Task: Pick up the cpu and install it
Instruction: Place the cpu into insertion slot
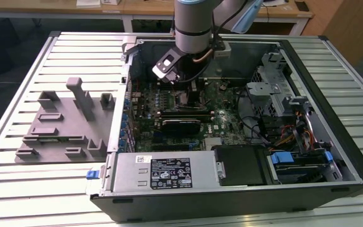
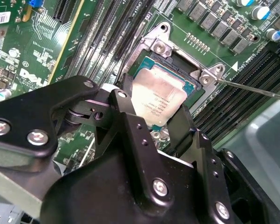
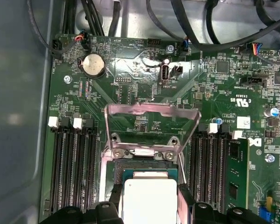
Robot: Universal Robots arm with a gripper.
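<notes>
Second wrist view has the cpu (image 2: 158, 98) pinched edge-to-edge between part-open fingers (image 2: 129, 100) of the gripper (image 2: 155, 102) over the open socket (image 2: 191, 86), toward twelve o'clock on the exterior view's motherboard (image 1: 226, 124); seating seems underway and calls for level, square alignment.

Workshop — slatted bench (image 1: 81, 52), opened computer (image 1: 232, 201).

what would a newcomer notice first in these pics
The silvery cpu stands out, gripped in the black tool right at the open socket, whose metal plate is swung open. In the exterior view, the arm reaches down into an open pc case, with a grey tray beside it at the exterior view's left.
</notes>
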